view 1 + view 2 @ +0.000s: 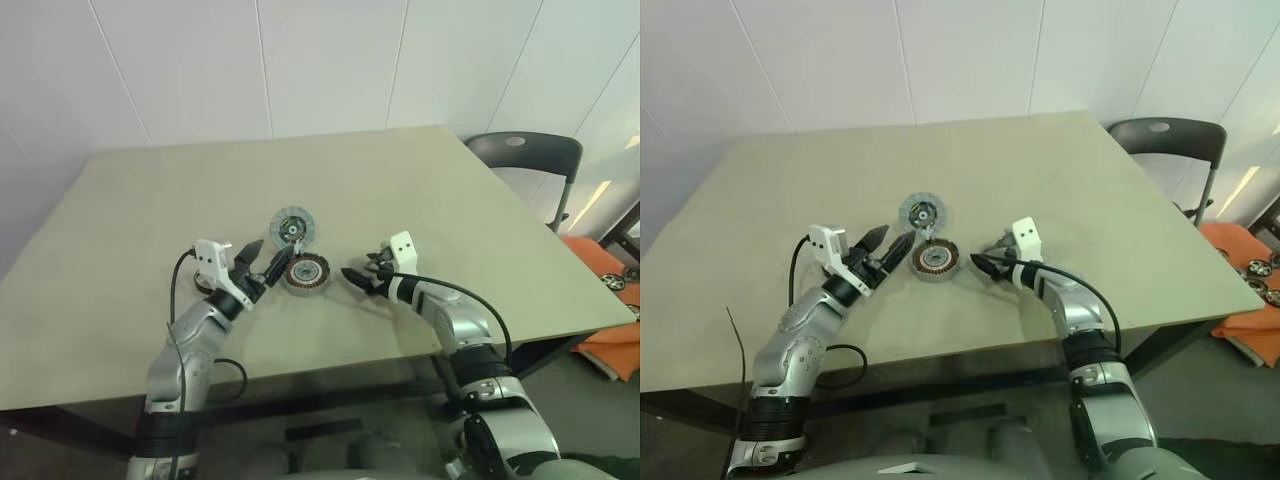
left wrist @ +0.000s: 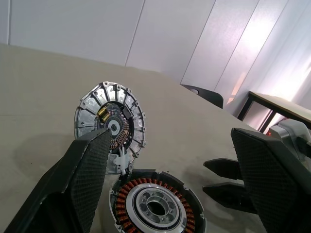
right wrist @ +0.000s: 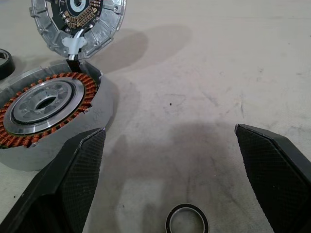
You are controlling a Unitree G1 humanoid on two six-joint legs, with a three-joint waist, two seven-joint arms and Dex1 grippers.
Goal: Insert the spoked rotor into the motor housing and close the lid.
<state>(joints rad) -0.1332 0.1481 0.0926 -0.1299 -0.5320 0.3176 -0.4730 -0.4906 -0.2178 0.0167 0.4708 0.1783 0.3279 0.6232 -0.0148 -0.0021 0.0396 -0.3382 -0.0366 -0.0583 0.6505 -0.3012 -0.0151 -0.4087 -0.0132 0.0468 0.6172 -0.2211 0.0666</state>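
Far left, near the table's (image 1: pixel 120 200) front half: left gripper (image 1: pixel 262 262), fingers spread, grasping nothing, tips aimed toward the centre parts. Just beside its wrist, a small dark round object (image 1: pixel 203 286) resting on the tabletop, too small to identify with confidence.

At the centre: motor housing (image 1: pixel 306 271), silver-rimmed, lying flat with its ring of copper-orange coils facing up around a pale metal centre. Tip of one left finger (image 2: pixel 82 179) close beside its rim, contact not clear from these angles.

Just behind the housing and joined to it by a short pale tab: its lid (image 1: pixel 292 228), a flat grey disc with radial ribs, a small hub and brass-coloured bits near the middle, tilted up rather than lying flat. Not yet closed over the housing.

Right of the housing: a small dark ring (image 3: pixel 187 219) lying loose on the table, seen between the right fingers in the right wrist view.

Further right: right gripper (image 1: pixel 360 279), likewise spread wide, gripping nothing, tips pointed at the housing and apart from it.

Far right, beyond the table corner: a dark chair (image 1: pixel 525 152).
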